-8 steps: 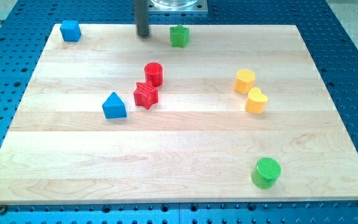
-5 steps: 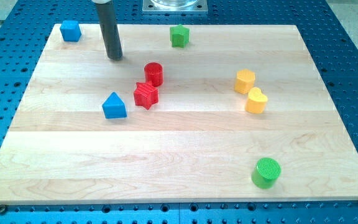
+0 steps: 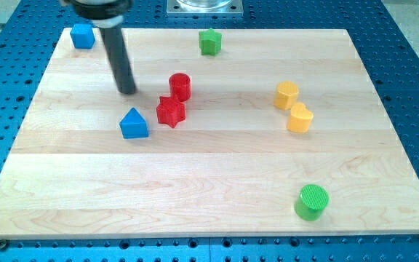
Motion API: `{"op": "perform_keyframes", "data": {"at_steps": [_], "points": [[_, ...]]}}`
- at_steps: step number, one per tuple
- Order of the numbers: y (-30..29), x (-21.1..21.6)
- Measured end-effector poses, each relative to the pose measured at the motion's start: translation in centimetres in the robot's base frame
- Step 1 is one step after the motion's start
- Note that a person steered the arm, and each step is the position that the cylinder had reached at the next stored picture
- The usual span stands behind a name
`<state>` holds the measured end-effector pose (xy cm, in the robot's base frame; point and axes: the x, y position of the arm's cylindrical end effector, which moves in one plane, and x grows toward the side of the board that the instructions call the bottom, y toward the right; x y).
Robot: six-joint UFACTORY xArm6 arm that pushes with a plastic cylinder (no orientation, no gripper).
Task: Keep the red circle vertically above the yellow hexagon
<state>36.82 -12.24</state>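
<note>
Left of centre on the wooden counter (image 3: 195, 211), my tip (image 3: 127, 92) moves, a bare rod without jaws to open or close. To its right sits the red circle (image 3: 180, 86); the yellow hexagon (image 3: 286, 94) lies far right, level with it.

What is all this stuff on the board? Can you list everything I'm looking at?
Red circle block: one, red, centre-left, touching the star.
Red star block: one, red, just below the circle.
Yellow hexagon block: one, yellow, right of centre.
Yellow heart-like block: one, yellow, against the hexagon's lower right.
Blue house-shaped block: one, blue, left of the star.
Blue block: one, blue, top-left corner.
Green star-like block: one, green, top edge.
Green cylinder block: one, green, bottom right.
Wooden board: one, pale wood, on a blue perforated table.
My tip: one dark rod, left of the red circle, not touching any block.
</note>
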Motion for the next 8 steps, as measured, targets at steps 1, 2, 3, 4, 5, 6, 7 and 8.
{"op": "perform_keyframes", "data": {"at_steps": [1,2,3,4,5,6,7,8], "points": [[3.2,1.7],[11.2,0.2],[19.8,-3.3],[23.5,-7.8],[19.3,-7.1],[19.8,-9.1],[26.5,-10.1],[25.5,-10.0]]}}
